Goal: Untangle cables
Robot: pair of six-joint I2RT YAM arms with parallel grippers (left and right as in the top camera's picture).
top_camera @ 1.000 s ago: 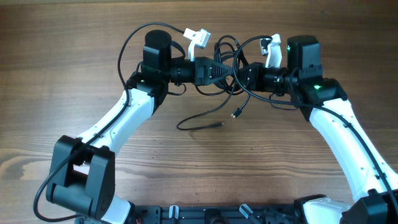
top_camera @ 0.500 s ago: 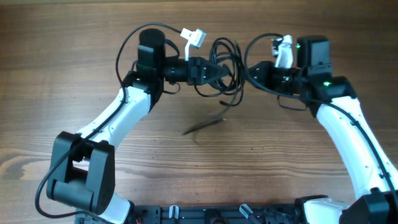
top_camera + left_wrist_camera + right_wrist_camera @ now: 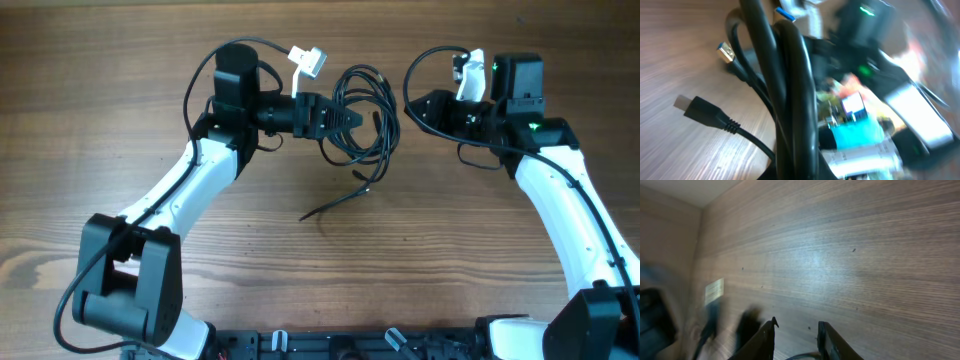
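Wooden table [image 3: 100, 80], bare apart from the job.

Left arm [image 3: 190, 190] and right arm [image 3: 560, 215] both reach to the far middle with wrists facing each other. That looks like a setup for pulling the bundle apart between them.

Left gripper [image 3: 352, 117] is clamped on the cables [image 3: 385, 135]. The loops hang off its tip, so it acts as the anchor. In the left wrist view the strands [image 3: 790, 90] run thick right past the lens, which fits a grip on several at once. The shot is too blurred to see the fingers themselves.

Right gripper [image 3: 412, 108] sits just beside the loops, not touching. In its own view the pincer [image 3: 796, 335] has a narrow gap with nothing in it and only wood behind. My read is that it is free to pick one strand.

One tail [image 3: 335, 203] hangs loose in the air below the bundle, apparently already clear of the knot.

In the air beside the bundle there is a black plug [image 3: 697, 108] and a metal USB plug [image 3: 726, 51]. Both are snag risks if dragged through a loop.
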